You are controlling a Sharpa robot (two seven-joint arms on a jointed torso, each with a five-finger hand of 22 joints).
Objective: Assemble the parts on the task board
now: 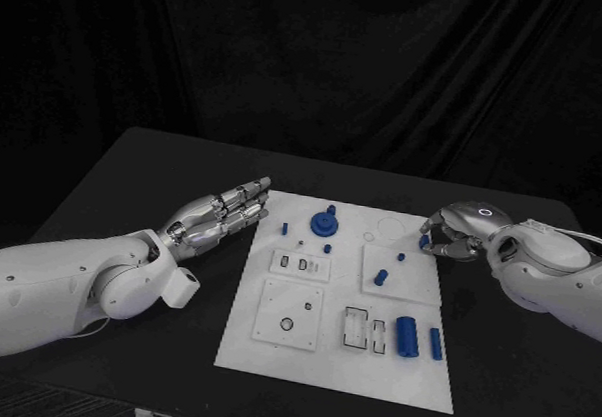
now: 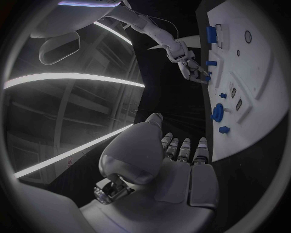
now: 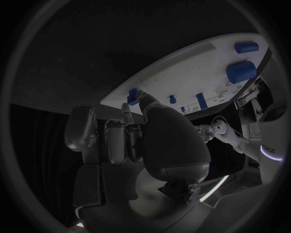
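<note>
Black cloth covers the counter (image 1: 130, 181), with the white task board (image 1: 336, 363) lying at its centre. At 9 o'clock of the board, the left hand (image 1: 220, 218) lies just beside the board's edge, fingers straight and slightly apart, pointing toward 1 o'clock, holding nothing; the left wrist view shows the same fingers (image 2: 184, 148) extended side by side next to the board's rim.

On the board, toward 12 o'clock, a round blue part with an upright stem (image 1: 326, 222) stands in the plate, with a small blue peg (image 1: 285, 229) just beside it at 9 o'clock and another small blue piece (image 1: 326, 247) just beside it at 6 o'clock. Near the centre, a short blue post (image 1: 381, 275) stands on a raised white square. Toward 5 o'clock, a large blue cylinder (image 1: 406, 336) lies next to a slimmer blue bar (image 1: 435, 343), the two near each other but apart.

At 2 o'clock, the right hand (image 1: 458, 237) hangs over the board's far right corner with its fingers curled downward. In the right wrist view its fingertips (image 3: 127, 112) close on a small blue part (image 3: 133, 95) at the board's edge, touching it.
</note>
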